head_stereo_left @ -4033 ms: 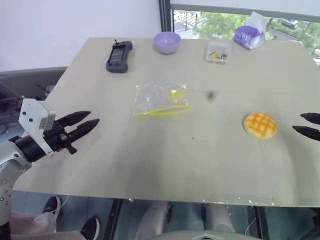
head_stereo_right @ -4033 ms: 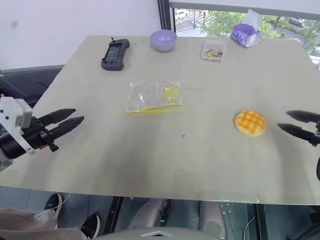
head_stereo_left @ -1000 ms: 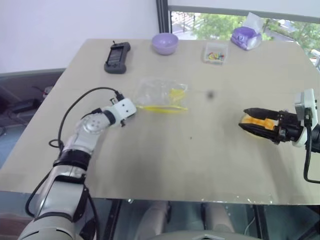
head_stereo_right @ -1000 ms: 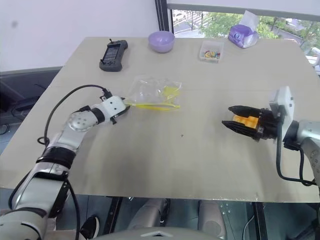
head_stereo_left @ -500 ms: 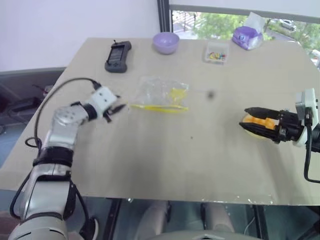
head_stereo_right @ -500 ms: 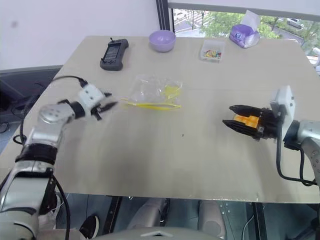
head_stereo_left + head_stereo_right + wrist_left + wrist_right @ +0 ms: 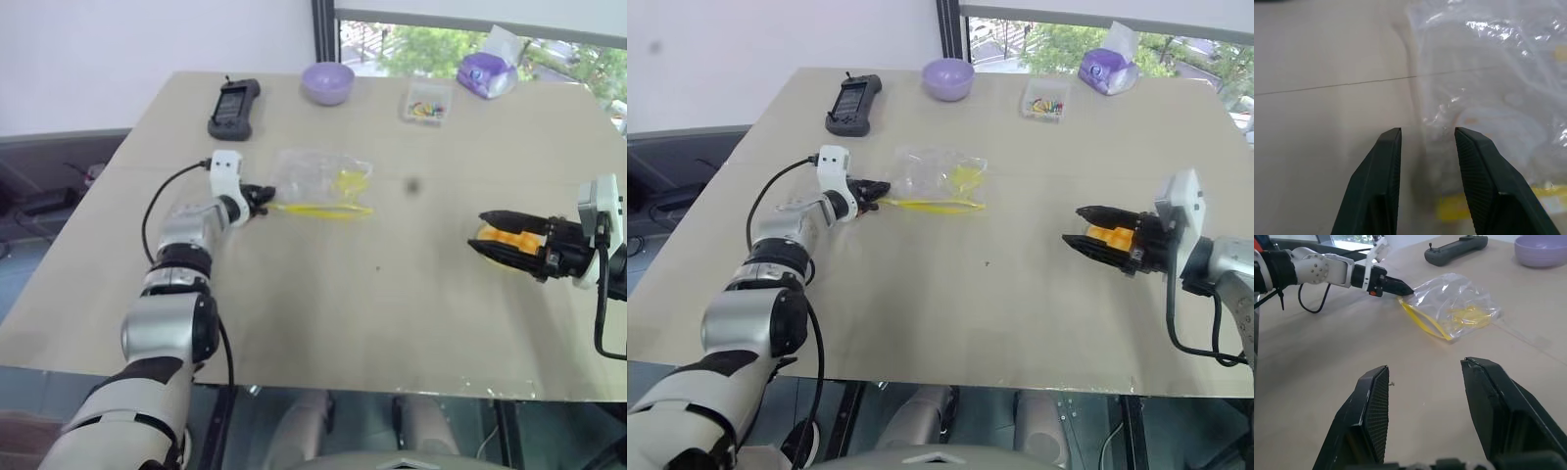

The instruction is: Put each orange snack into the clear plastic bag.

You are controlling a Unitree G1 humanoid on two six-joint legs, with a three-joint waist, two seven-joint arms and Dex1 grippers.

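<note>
Nearest us, on the right of the surface, we see the right tool with its fingers spread well above the table, between us and the snack; the pads hold nothing. The bun shows as an orange patch between them, but lies on the surface beyond. Further out on the left, the left tool reaches to the near left corner of the bag, its fingers parted with the crinkly edge between them (not yet pinched, as the wrist view shows a gap on both sides). The bag lies flat, its yellow strip along the near edge. Beyond it sit a controller, a bowl, a box of coloured bits and a tissue pack.
</note>
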